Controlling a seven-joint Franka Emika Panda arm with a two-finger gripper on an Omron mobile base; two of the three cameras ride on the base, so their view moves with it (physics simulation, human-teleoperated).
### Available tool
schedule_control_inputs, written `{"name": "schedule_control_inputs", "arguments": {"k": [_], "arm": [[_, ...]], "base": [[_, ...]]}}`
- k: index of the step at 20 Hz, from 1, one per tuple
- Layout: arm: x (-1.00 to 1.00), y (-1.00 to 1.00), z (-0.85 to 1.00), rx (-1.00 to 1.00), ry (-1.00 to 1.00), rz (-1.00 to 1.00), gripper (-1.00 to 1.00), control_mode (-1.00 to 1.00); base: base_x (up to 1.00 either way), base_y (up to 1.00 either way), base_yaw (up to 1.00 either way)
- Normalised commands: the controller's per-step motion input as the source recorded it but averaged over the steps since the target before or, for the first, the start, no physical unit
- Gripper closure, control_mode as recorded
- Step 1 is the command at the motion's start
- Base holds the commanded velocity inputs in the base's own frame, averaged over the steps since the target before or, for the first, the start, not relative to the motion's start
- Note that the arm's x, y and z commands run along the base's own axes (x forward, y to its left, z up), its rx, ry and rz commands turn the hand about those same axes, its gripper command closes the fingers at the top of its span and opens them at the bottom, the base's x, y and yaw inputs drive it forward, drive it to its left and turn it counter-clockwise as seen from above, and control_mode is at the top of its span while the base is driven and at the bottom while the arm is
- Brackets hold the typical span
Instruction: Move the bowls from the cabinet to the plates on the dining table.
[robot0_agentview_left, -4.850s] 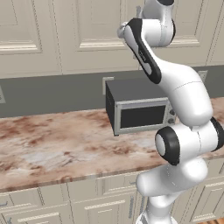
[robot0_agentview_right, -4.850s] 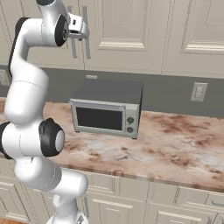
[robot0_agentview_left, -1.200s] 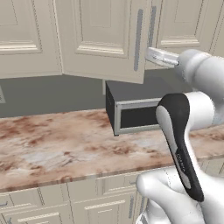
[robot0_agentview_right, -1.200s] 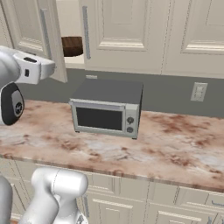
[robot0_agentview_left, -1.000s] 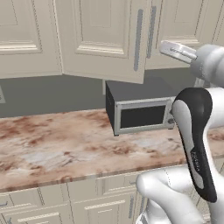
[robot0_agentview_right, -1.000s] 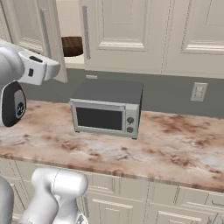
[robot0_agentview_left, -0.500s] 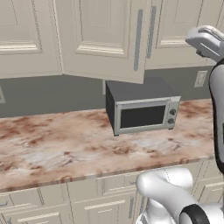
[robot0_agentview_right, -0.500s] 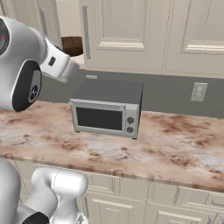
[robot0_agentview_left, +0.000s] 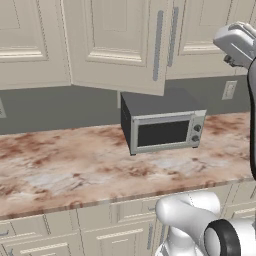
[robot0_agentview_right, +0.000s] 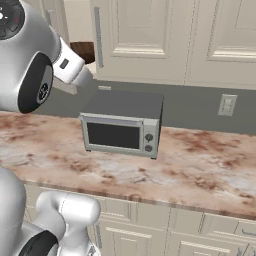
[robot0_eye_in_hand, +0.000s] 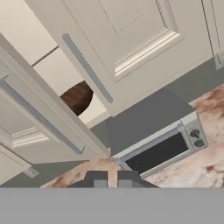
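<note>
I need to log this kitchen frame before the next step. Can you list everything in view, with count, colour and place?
wooden bowl: one, dark brown, on the pale shelf inside the cabinet, partly hidden by a door
cabinet: beige wall unit, one door swung open, long metal bar handles
microwave: one, grey, on the counter against the wall
counter: pinkish-brown marbled top, beige drawer fronts below
wall socket: one, pale, right of the microwave
gripper: dark fingertips close together, holding nothing
</note>
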Motion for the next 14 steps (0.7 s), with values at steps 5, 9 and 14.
{"name": "schedule_control_inputs", "arguments": {"k": [5,9,14], "arm": [[0.06,0.00,-0.07,0.04,0.01,0.00,-1.00,-1.00],[0.11,0.00,0.00,0.01,0.00,0.00,-1.00,-1.00],[0.46,0.00,0.00,0.12,0.00,0.00,-1.00,-1.00]], "base": [[0.00,0.00,0.00],[0.00,0.00,0.00],[0.00,0.00,0.00]]}}
